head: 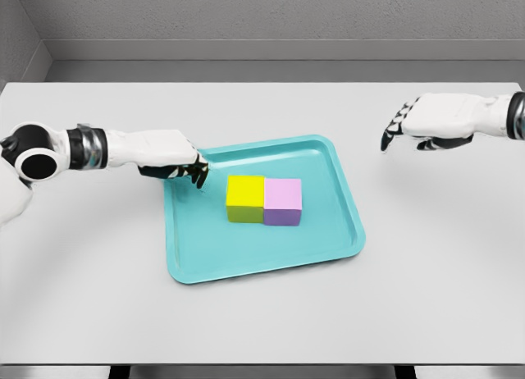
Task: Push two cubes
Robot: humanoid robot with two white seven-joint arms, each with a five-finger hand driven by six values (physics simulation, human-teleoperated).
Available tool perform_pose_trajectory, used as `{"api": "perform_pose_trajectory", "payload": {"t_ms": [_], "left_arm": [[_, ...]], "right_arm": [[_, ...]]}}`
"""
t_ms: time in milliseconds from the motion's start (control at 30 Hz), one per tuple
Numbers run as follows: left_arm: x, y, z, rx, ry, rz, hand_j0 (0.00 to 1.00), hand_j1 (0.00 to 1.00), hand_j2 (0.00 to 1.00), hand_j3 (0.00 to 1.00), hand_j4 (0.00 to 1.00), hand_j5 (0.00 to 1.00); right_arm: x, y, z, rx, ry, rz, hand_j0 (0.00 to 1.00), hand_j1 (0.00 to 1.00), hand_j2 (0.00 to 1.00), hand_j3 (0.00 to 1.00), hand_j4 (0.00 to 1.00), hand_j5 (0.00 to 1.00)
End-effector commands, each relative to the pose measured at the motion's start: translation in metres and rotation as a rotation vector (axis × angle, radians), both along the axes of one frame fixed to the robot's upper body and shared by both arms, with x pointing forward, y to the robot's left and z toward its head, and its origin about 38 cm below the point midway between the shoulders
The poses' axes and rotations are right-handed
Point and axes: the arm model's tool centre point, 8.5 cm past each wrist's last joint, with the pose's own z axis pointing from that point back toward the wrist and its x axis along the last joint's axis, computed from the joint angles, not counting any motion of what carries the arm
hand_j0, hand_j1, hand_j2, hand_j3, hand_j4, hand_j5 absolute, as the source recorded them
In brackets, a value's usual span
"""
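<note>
Tray (344,223): a teal tray lay flat on the white table (443,297), near the middle, its shallow rim keeping the contents inside.
Cubes: a yellow cube (245,198) and a pink cube (283,202) sat side by side in the tray, faces touching, yellow on the left.
Left hand (168,156): it was held low over the tray's left rim, just beside the yellow cube but apart from it. Fingers pointed toward the cube, relaxed, holding nothing.
Right hand (426,121): it hung above the bare table to the right of the tray, well apart from the pink cube. Fingers drooped loosely, holding nothing.
Placement judged: each hand flanked the pair from its own side, which suited pressing inward.
Task status judged: the cubes already met; whether more pushing was wanted could not be told.
Risk judged: a sideways shove might slide the tray itself.
</note>
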Motion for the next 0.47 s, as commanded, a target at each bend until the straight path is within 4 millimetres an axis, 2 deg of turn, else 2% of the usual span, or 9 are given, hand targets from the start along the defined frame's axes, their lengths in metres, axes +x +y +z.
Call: {"api": "perform_pose_trajectory", "payload": {"t_ms": [0, 33, 67, 100, 133, 167, 300, 433], "left_arm": [[0.004, 0.049, 0.027, -0.014, -0.031, 0.099, 0.38, 0.38, 0.38, 0.38, 0.38, 0.38], [0.002, 0.082, 0.048, -0.021, -0.055, 0.161, 0.38, 0.38, 0.38, 0.38, 0.38, 0.38], [0.001, 0.124, 0.064, -0.044, -0.06, 0.256, 0.47, 0.47, 0.47, 0.47, 0.47, 0.47], [0.006, 0.162, 0.062, -0.1, -0.029, 0.379, 0.87, 0.87, 0.87, 0.87, 0.87, 0.87], [0.009, 0.185, 0.046, -0.131, 0.017, 0.467, 1.0, 1.0, 1.0, 1.0, 1.0, 1.0], [0.013, 0.187, 0.029, -0.163, 0.057, 0.503, 1.0, 1.0, 1.0, 1.0, 1.0, 1.0], [0.014, 0.184, 0.026, -0.168, 0.064, 0.498, 1.0, 1.0, 1.0, 1.0, 1.0, 1.0], [0.018, 0.17, 0.021, -0.185, 0.072, 0.476, 1.0, 1.0, 1.0, 1.0, 1.0, 1.0]], "right_arm": [[0.014, -0.022, 0.026, 0.076, -0.065, -0.09, 1.0, 1.0, 1.0, 1.0, 1.0, 1.0], [0.015, -0.023, 0.022, 0.091, -0.058, -0.098, 1.0, 1.0, 1.0, 1.0, 1.0, 1.0], [0.014, -0.023, 0.019, 0.091, -0.052, -0.099, 1.0, 1.0, 1.0, 1.0, 1.0, 1.0], [0.014, -0.023, 0.018, 0.09, -0.049, -0.099, 1.0, 1.0, 1.0, 1.0, 1.0, 1.0], [0.012, -0.024, 0.012, 0.092, -0.037, -0.103, 1.0, 1.0, 1.0, 1.0, 1.0, 1.0], [0.012, -0.025, 0.011, 0.094, -0.037, -0.103, 1.0, 1.0, 1.0, 1.0, 1.0, 1.0], [0.009, -0.025, 0.003, 0.093, -0.019, -0.106, 1.0, 1.0, 1.0, 1.0, 1.0, 1.0], [0.007, -0.023, -0.003, 0.091, -0.007, -0.1, 1.0, 1.0, 1.0, 1.0, 1.0, 1.0]]}}
